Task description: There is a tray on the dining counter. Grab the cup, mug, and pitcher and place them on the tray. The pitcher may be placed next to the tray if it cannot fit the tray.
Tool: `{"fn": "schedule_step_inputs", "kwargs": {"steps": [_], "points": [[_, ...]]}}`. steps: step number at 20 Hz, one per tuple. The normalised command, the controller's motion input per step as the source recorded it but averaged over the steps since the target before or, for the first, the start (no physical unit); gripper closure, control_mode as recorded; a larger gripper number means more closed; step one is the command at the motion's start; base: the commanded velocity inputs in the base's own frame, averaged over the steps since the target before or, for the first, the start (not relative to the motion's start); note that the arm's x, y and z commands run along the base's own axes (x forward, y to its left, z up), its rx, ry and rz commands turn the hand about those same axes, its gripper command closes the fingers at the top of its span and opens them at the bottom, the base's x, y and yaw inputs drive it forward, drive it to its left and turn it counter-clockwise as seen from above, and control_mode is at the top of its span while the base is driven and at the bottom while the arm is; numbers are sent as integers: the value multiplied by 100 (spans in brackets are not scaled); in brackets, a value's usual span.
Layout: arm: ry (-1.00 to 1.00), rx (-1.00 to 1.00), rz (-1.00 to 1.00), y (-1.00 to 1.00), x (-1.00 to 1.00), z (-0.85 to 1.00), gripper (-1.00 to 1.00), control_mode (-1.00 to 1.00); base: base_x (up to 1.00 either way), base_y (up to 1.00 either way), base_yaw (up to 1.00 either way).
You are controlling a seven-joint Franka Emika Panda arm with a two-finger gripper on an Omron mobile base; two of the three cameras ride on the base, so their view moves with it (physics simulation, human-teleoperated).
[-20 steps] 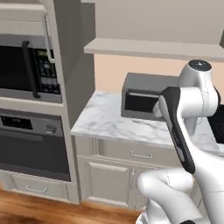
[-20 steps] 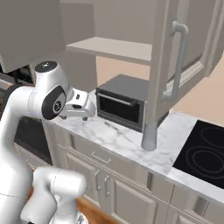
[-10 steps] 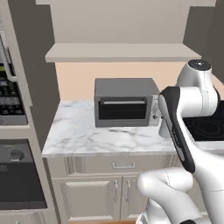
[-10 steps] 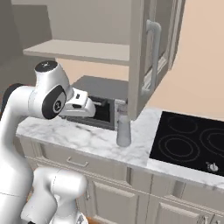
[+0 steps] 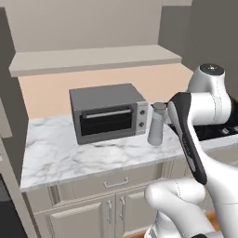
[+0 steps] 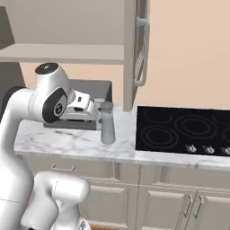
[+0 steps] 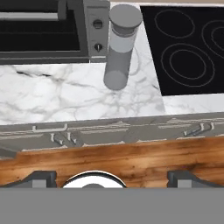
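Left base view: whole scene shifted sideways against half a second and a second ago. Camera travel with the base, not movement of things. Wall oven column gone from the left; squat grey toaster oven [image 5: 109, 113] with dark glass door now centre frame on white grey-veined marble tabletop [image 5: 69, 158].

Tall slim grey-silver pitcher [image 5: 156, 123] upright on that tabletop, just beside the toaster oven's knob end, between it and flat black glass cooktop [image 5: 218, 130]. Appears not to touch the oven; small strip of marble between them in the hand view.

Right base view: same pitcher [image 6: 107, 123] left of the cooktop [image 6: 184, 130], under the edge of a pale cabinet door [image 6: 141, 45]. White arm folded, hand held up near the toaster oven [image 6: 96, 85], level with the pitcher's upper half and just to its left.

Hand view: looking steeply down. Pitcher [image 7: 120, 48] seen from above, round lid nearest the lens, body foreshortened, toward the top centre. Cooktop [image 7: 188, 48] at right, oven front [image 7: 43, 30] at left, drawer fronts and brown wooden floor [image 7: 109, 157] below. Dark fingertips [image 7: 41, 178] well apart at the bottom edge: jaws spread wide, nothing between them.

Judgement: drive has brought the pitcher within likely reach and roughly centred ahead of the hand. Transit phase looks near its end. Next call: lower and extend toward the pitcher's body, approach from the open cooktop side or front, mind the oven close alongside. Tall narrow vessel, likely to tip if nudged high. Nothing gripped so far; carry to the tray yet to come.
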Motion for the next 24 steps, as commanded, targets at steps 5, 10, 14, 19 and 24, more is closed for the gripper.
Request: {"fn": "schedule_step_inputs", "kwargs": {"steps": [5,10,14,19,24], "points": [[0,0,0,0,0,0,-100,100,18,14,-34],[0,0,0,0,0,0,-100,100,34,3,-14],[0,0,0,0,0,0,-100,100,67,16,2],[0,0,0,0,0,0,-100,100,45,-10,30],[0,0,0,0,0,0,-100,100,21,-38,40]]}}
